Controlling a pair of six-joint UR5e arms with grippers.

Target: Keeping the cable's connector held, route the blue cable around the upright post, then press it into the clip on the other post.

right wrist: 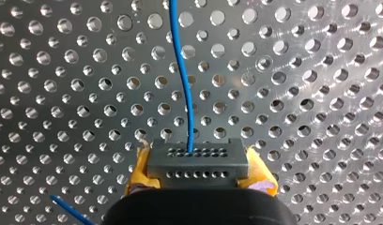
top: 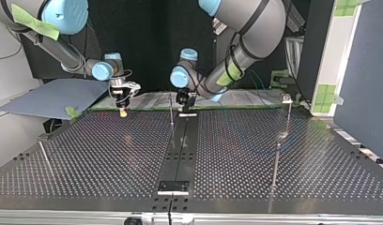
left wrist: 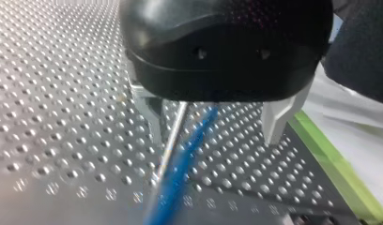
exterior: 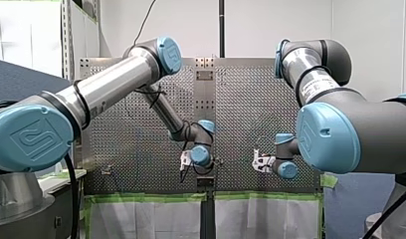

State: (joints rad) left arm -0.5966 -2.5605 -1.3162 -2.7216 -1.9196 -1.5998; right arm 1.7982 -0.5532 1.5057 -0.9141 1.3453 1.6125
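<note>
Blue cable (left wrist: 187, 159) and steel post (left wrist: 174, 131) stand inside my left end effector (left wrist: 212, 138).

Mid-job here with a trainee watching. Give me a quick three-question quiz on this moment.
1. True or false: the right claw is shut on the connector.
2. What stands between the fingers of the left claw? A: a post and the cable. B: a clip. C: nothing.
3. Fill in: the cable's colour is ____.
Key: 1 true; 2 A; 3 blue.
</note>
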